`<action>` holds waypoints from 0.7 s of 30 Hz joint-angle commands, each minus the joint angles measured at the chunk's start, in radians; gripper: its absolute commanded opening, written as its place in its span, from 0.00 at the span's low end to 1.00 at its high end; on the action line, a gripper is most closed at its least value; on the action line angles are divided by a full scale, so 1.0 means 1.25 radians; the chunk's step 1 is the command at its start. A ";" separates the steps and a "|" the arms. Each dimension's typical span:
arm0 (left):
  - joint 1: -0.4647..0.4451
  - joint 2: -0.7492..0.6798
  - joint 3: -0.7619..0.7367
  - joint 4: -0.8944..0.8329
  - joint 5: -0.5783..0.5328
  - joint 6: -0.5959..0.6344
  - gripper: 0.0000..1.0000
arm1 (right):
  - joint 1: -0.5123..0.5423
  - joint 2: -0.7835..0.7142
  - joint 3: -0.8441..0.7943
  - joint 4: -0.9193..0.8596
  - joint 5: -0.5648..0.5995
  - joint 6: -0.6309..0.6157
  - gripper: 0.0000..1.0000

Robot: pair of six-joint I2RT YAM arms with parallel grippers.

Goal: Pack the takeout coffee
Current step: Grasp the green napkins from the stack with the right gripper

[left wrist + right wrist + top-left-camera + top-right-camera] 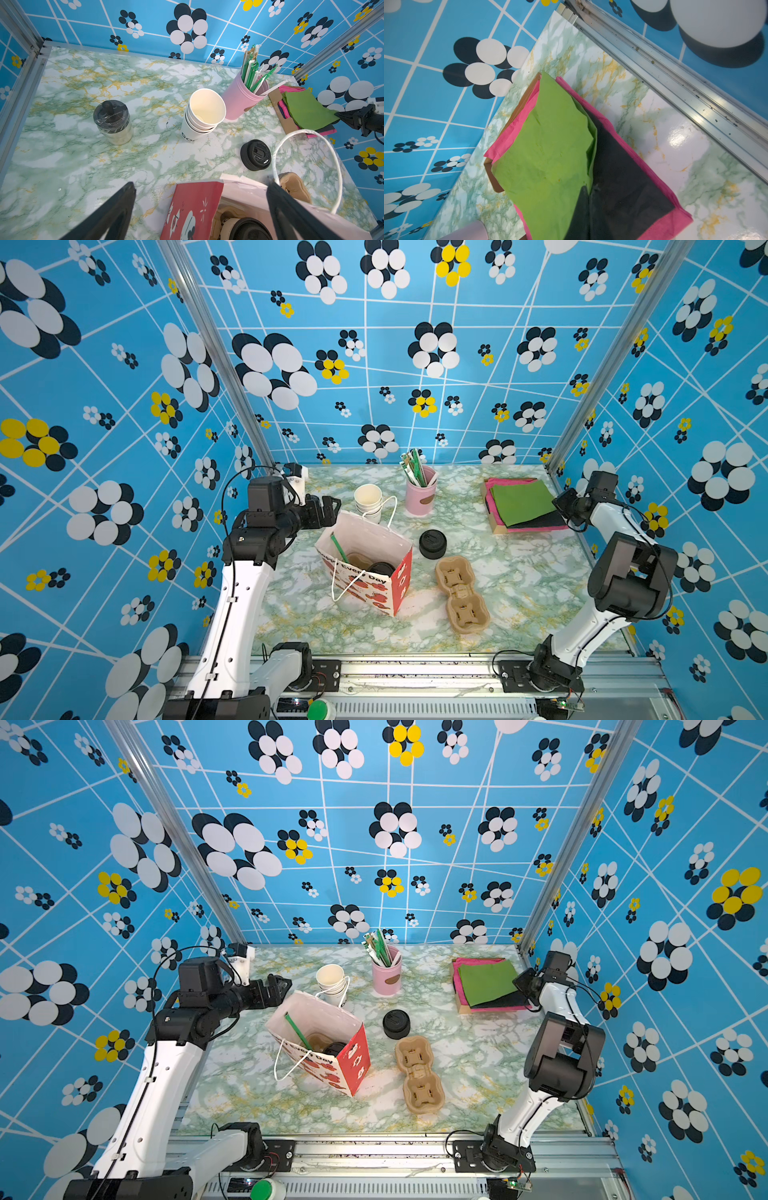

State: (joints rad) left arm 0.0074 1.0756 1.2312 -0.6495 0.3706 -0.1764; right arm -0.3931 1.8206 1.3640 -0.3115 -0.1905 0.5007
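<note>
A paper bag stands left of centre on the worktop. Inside it the takeout coffee sits beside a cup carrier and a leaning straw. Just behind the bag is a stack of cups, and right of that a holder of straws. A pile of lids lies right of the bag, with a second carrier in front of it. At the right rear, napkins lie in a tray. A jar stands well apart from the cups, on the side away from the holder. The left end effector hangs by the bag's rear left corner, and the right end effector at the napkins' right edge.
</note>
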 commanded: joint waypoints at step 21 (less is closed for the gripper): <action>0.009 -0.026 0.000 0.006 0.007 -0.016 1.00 | 0.273 0.034 0.127 -0.252 0.176 -0.468 0.03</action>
State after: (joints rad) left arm 0.0078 1.0561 1.2312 -0.6498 0.3706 -0.1917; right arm -0.0711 1.8374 1.4960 -0.5587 0.0120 -0.0227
